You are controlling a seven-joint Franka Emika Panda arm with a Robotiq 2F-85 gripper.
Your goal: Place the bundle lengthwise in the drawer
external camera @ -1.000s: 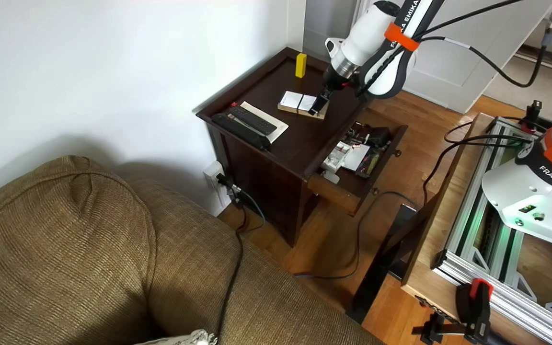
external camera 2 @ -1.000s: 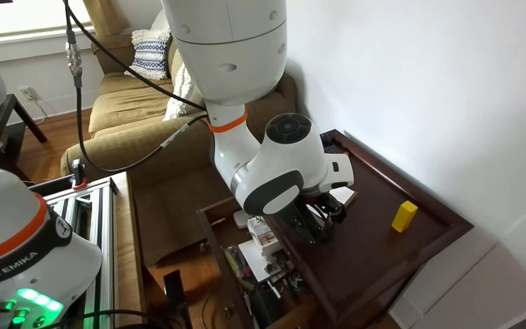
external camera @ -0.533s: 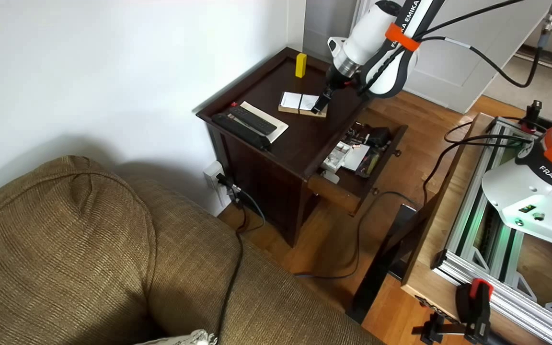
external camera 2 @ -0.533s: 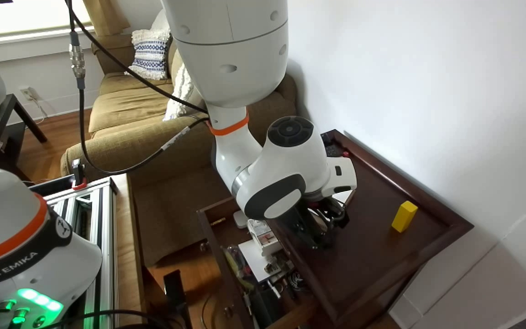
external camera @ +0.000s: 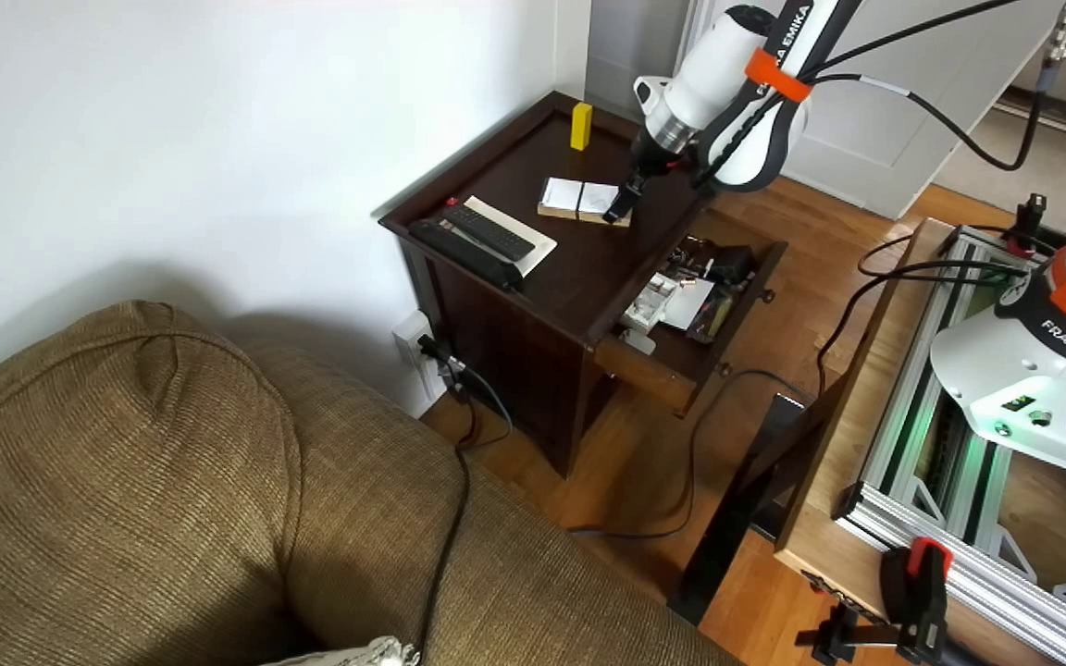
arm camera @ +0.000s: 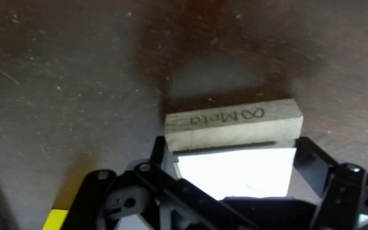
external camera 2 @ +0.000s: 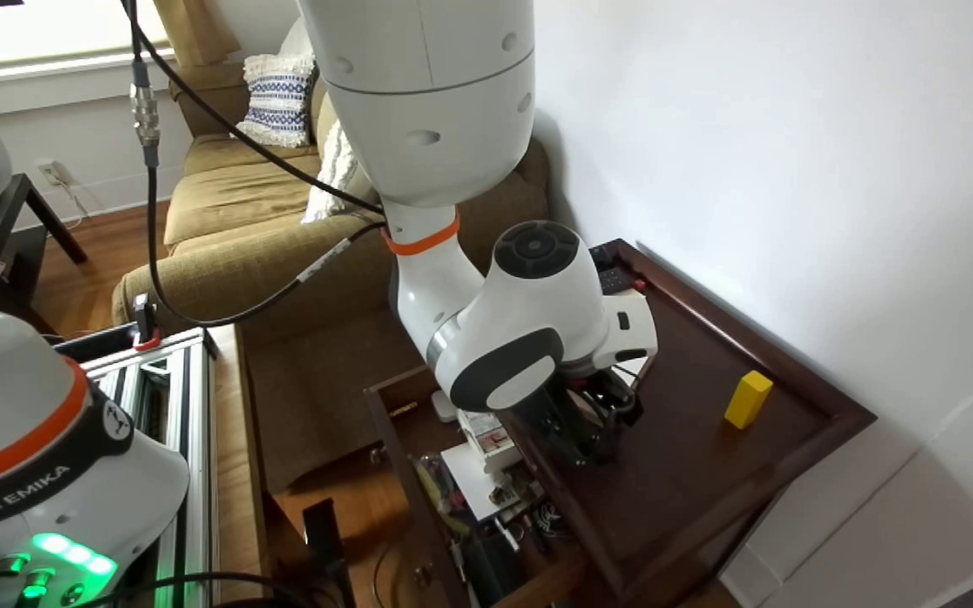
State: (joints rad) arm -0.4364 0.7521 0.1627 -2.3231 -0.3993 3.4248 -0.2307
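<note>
gripper (arm camera: 230, 140): your fingers (arm camera: 311, 166) stand wide apart, bundle (external camera: 564, 198) between; contact, you cannot tell
bundle: flat on top of the side table (external camera: 579, 270)
drawer (external camera: 646, 372): jutting out from the side table

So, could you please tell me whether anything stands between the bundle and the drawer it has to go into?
Yes: the tabletop edge lies between the banded paper-topped bundle and the open drawer, which sits lower, so the bundle would likely need lifting clear. Inside, a white box and a white sheet could crowd its landing spot.
</note>
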